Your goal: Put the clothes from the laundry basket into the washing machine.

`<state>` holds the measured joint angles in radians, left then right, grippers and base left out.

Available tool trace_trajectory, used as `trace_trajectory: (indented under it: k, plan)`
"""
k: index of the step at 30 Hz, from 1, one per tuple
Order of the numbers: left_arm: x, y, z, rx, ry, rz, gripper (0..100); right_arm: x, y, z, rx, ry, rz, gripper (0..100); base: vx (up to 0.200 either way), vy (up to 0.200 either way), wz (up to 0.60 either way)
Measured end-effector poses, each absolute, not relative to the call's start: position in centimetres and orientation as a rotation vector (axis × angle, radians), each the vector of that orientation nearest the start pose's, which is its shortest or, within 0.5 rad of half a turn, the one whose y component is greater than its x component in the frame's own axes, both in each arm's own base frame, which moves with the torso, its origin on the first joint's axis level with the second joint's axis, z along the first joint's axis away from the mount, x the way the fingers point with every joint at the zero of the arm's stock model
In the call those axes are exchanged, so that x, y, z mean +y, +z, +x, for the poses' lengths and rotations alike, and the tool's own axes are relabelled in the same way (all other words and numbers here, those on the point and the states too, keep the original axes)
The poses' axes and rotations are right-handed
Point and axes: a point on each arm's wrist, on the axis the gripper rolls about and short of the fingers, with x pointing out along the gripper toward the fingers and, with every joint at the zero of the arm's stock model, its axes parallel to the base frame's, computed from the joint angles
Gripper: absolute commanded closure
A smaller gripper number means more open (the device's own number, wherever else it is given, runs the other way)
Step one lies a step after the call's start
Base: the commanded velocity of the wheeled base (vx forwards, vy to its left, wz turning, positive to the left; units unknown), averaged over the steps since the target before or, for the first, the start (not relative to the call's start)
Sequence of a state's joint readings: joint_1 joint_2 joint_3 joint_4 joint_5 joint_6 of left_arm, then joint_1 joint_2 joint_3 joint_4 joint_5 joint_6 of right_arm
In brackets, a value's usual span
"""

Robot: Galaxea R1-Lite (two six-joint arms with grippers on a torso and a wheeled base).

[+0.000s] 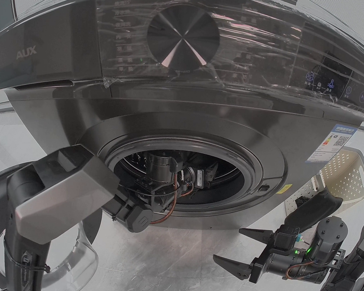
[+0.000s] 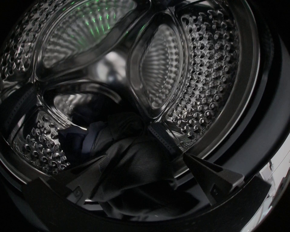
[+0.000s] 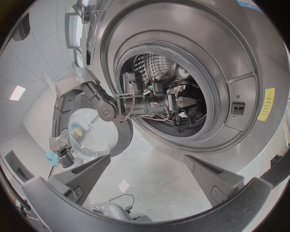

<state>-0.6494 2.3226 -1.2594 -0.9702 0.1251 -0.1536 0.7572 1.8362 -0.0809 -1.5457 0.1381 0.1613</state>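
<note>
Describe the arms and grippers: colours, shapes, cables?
Both arms are black with round joints; the left arm wears an angular grey shell. Thin copper-coloured cable loops beside each wrist. The left gripper and right gripper have black, wedge-shaped pointed fingers. A green light glows on the right wrist.

The washing machine point(image 1: 183, 111) is a dark grey front loader, and its round door point(image 1: 76, 263) is swung wide open to the left with the glass bowl facing out. The drum point(image 2: 208, 75) inside is shiny steel, perforated all over, with raised paddles. The clothes point(image 2: 136, 163) are in there: a crumpled heap of dark fabric, black and maybe some navy, slumped on the drum floor near the front lip. The laundry basket point(image 1: 348, 177) is white plastic with holes. It sits on the floor just right of the machine, partly hidden behind its corner. Can't really tell if anything's left in it.
</note>
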Motion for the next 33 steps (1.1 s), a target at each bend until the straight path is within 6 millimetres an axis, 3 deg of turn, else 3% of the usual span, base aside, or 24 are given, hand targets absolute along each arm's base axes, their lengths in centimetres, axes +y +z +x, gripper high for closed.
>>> trace_trajectory:
  k: [6, 7, 14, 27, 28, 33]
  plan:
    - [-27.6, 6.5, 39.4, 0.134, -0.478, -0.104, 0, 15.3, 8.3, 15.9, 0.276, 0.869, 0.083, 0, 0.0, 0.0, 0.0]
    - [-27.6, 6.2, 39.8, 0.134, -0.473, -0.102, 100, 15.3, 8.3, 16.0, 0.275, 0.868, 0.084, 0, 0.0, 0.0, 0.0]
    - [-27.5, 5.7, 42.2, 0.099, -0.436, -0.112, 100, 15.4, 8.3, 16.0, 0.273, 0.869, 0.085, 0, 0.0, 0.0, 0.0]
    - [-26.7, 8.9, 47.0, -0.117, -0.304, -0.208, 100, 15.6, 8.4, 16.2, 0.267, 0.869, 0.089, 0, 0.0, 0.0, 0.0]
    - [-26.6, 8.9, 47.2, -0.123, -0.3, -0.209, 0, 15.6, 8.4, 16.2, 0.267, 0.869, 0.089, 0, 0.0, 0.0, 0.0]
    - [-26.4, 8.2, 47.6, -0.125, -0.292, -0.2, 0, 15.6, 8.4, 16.3, 0.267, 0.867, 0.09, 0, 0.0, 0.0, 0.0]
